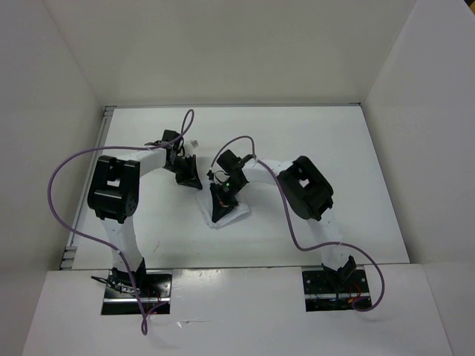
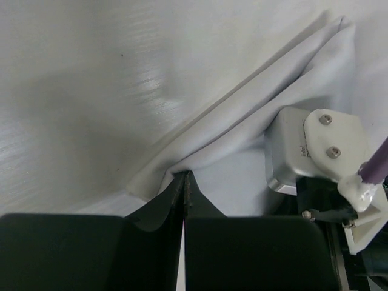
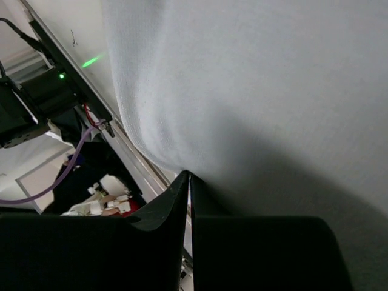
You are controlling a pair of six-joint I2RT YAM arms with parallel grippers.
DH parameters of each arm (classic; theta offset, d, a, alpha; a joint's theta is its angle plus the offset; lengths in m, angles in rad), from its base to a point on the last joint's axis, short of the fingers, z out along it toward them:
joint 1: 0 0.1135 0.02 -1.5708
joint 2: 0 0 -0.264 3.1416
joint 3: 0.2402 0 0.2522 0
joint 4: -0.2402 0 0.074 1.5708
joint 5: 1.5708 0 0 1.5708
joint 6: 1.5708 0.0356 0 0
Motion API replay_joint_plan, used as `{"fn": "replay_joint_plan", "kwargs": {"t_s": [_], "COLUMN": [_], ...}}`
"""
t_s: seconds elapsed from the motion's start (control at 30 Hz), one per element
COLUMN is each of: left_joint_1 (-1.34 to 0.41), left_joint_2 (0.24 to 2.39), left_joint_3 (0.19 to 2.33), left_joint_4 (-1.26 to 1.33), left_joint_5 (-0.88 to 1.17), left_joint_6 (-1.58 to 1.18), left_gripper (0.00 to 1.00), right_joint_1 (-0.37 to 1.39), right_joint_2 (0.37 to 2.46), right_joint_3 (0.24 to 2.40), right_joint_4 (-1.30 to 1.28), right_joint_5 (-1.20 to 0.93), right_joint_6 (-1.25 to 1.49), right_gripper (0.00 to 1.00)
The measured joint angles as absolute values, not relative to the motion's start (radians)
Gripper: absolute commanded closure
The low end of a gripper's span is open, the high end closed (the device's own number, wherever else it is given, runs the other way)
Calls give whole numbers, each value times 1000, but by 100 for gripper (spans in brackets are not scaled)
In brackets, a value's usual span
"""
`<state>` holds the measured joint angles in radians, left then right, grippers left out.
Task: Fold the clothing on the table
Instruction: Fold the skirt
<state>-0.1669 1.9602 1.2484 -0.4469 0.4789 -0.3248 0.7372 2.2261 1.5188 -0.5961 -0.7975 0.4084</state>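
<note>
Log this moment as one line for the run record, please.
left gripper: shut on clothing | right gripper: shut on clothing | clothing: bunched near table centre

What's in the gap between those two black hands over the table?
White cloth: the left hand and right hand each pinch it in their wrist views. From above it barely shows against the table.

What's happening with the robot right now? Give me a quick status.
Left hand shut on the clothing, at a creased edge. Right hand shut on the clothing too. Clothing bunched on the table, fold unfinished. Nothing seen blocking.
</note>
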Motion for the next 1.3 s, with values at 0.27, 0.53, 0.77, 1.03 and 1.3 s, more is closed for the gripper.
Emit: {"fn": "replay_joint_plan", "kwargs": {"t_s": [0.27, 0.53, 0.77, 1.03, 1.3], "left_joint_1": [-162, -138, -138, -138, -138], "left_joint_2": [1955, 1730, 1360, 1156, 1039], "left_joint_3": [1291, 1390, 1309, 1050, 986], "left_joint_4": [-508, -547, -513, -508, -527], "left_joint_5": [460, 493, 495, 427, 363], "left_joint_6": [-318, -291, -309, -396, -428], "left_gripper": [75, 58, 56, 52, 49], "right_joint_1": [754, 680, 359, 229, 224], "right_joint_2": [2200, 1942, 1546, 1405, 1237], "right_joint_3": [1615, 1826, 1547, 1185, 1074], "right_joint_4": [-711, -779, -709, -711, -707], "right_joint_5": [-675, -471, -376, -372, -380], "right_joint_6": [370, 361, 397, 428, 451], "right_gripper": [90, 76, 65, 37, 0]}}
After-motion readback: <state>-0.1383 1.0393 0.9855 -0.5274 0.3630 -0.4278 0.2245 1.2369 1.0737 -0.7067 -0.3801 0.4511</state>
